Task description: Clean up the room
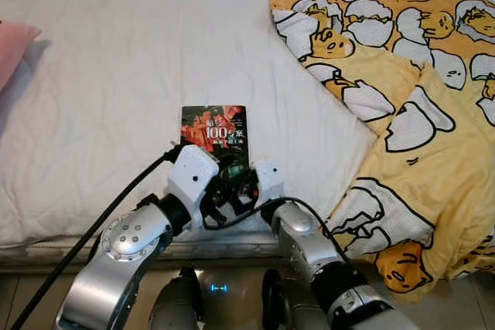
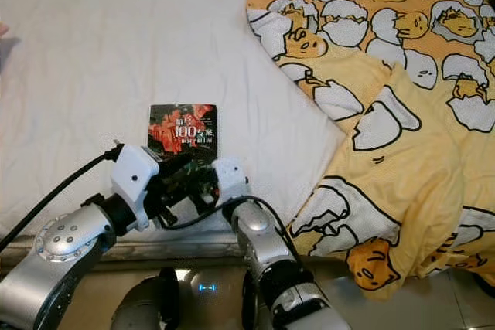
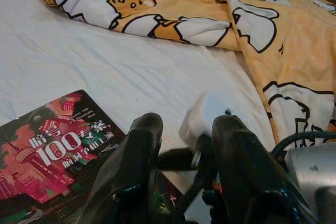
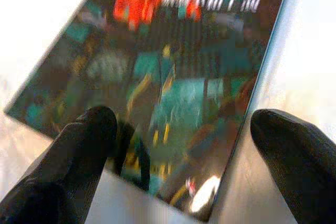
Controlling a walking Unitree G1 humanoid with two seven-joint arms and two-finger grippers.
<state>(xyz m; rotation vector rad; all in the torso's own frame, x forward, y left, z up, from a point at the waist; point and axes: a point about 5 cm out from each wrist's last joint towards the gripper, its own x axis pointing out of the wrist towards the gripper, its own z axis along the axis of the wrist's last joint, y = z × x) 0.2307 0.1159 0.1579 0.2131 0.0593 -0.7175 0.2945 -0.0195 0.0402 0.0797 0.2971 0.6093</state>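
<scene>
A dark book (image 1: 214,133) with a red cover picture and "100" in white lies flat on the white bed sheet (image 1: 116,59), close to the near edge. Both grippers meet at the book's near end. My left gripper (image 3: 186,124) is open, its black fingers (image 3: 137,150) over the book's near edge. My right gripper (image 4: 184,124) is open too, its fingertips spread wide just above the cover (image 4: 173,66) at its near corner. Neither pair of fingers is closed on the book.
A yellow blanket (image 1: 410,75) printed with egg characters covers the bed's right side and hangs over the edge. A pink pillow (image 1: 11,48) peeks in at far left. The mattress edge (image 1: 46,245) runs just under my arms, with floor below.
</scene>
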